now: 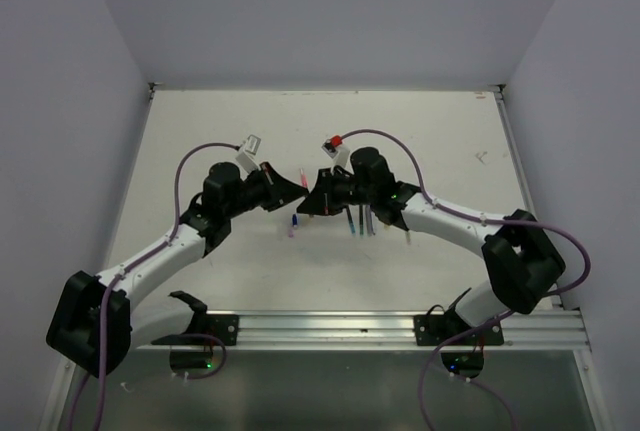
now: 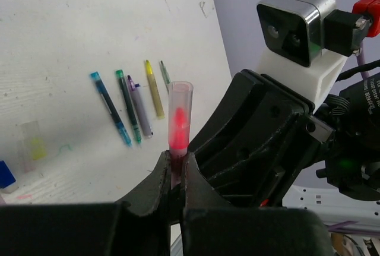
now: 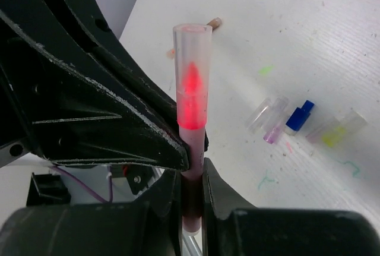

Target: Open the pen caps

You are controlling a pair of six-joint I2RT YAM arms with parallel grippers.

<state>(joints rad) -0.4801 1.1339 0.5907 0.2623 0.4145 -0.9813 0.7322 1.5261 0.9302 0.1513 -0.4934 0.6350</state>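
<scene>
Looking at this one, I'd say we're at the grab-and-set-up stage for another pen, with the cap not off yet. Both wrist views show the same thing: a pinkish pen [image 3: 194, 146] pinched in that camera's own fingers. A translucent cap [image 3: 192, 72] sticks out free past the tips, with a red nib glowing through it. So the left gripper [image 2: 176, 166] is closed tight on the barrel, and the right gripper [image 3: 191, 179] is clamped there too, just below the cap. Pretty sure it's one pen shared between them, though I can't fully rule out two pieces.

Where it is: up in the air, near the row of loose pens [image 2: 133, 110] lying on the table [image 1: 420, 141]. A few loose caps [image 3: 298, 117] sit just beside that row, off its left side in the overhead view.

Pose-wise, both arms come in from the near corners with elbows bowed outward and forearms angled to the middle. The wrists are nose to nose and slightly offset.

Next move, imo: neither gripper looks to be on the cap itself. One needs to let go, re-grab the cap, then pull straight along the pen while the other holds the barrel. A sideways tug could twist it out of the pinch.
</scene>
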